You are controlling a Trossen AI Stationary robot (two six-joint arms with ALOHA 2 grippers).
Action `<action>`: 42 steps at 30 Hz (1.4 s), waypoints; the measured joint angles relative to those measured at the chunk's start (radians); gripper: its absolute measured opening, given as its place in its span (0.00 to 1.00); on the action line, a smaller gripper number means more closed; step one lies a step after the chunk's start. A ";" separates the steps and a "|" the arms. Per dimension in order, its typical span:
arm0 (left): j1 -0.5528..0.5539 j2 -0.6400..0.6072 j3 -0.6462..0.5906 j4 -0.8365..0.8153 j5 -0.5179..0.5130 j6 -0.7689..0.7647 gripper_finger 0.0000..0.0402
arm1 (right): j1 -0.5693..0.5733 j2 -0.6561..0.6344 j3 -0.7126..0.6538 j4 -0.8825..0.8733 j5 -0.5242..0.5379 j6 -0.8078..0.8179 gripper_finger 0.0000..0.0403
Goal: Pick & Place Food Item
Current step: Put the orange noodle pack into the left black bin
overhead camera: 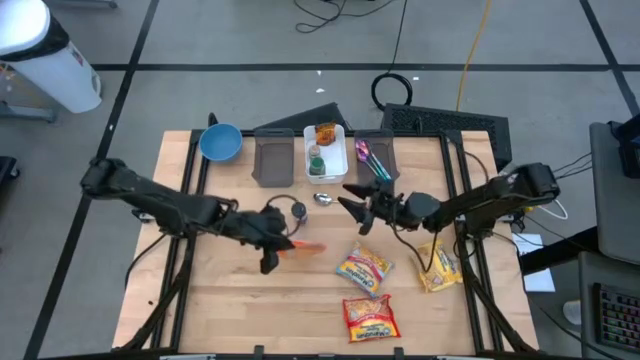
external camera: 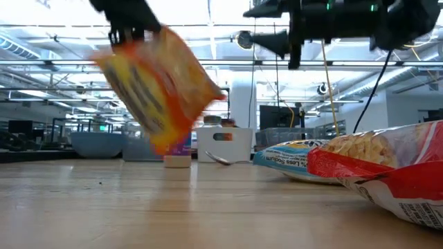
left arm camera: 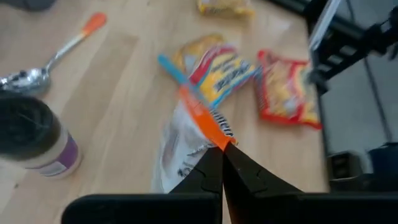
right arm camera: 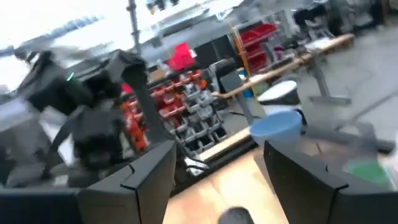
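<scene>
Wooden table (overhead camera: pixel 220 300) under bright workshop lights. Left gripper (overhead camera: pixel 275 243) clamped on orange snack packet (external camera: pixel 156 86), lifted clear for carrying. Right gripper (overhead camera: pixel 357 203) spread empty, at three o'clock of it, moving.

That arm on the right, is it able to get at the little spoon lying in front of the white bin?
Probably yes. The right gripper hangs open just beside the spoon, with bare table between them. The left gripper, shut on an orange packet, stays clear.
</scene>
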 joint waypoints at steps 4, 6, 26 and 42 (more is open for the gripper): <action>0.025 0.000 0.132 -0.124 0.040 -0.036 0.00 | -0.005 -0.096 0.088 -0.230 -0.069 -0.067 0.59; 0.041 0.002 0.195 -0.165 0.068 -0.055 0.00 | -0.013 -0.145 0.145 -0.394 -0.125 -0.081 0.59; 0.166 0.015 0.396 -0.203 0.090 -0.194 0.00 | -0.058 -0.253 0.732 -1.412 -0.417 -0.331 0.59; 0.278 0.052 0.396 -0.144 0.221 -0.173 0.00 | -0.210 -0.054 0.801 -1.479 -0.801 -0.328 0.59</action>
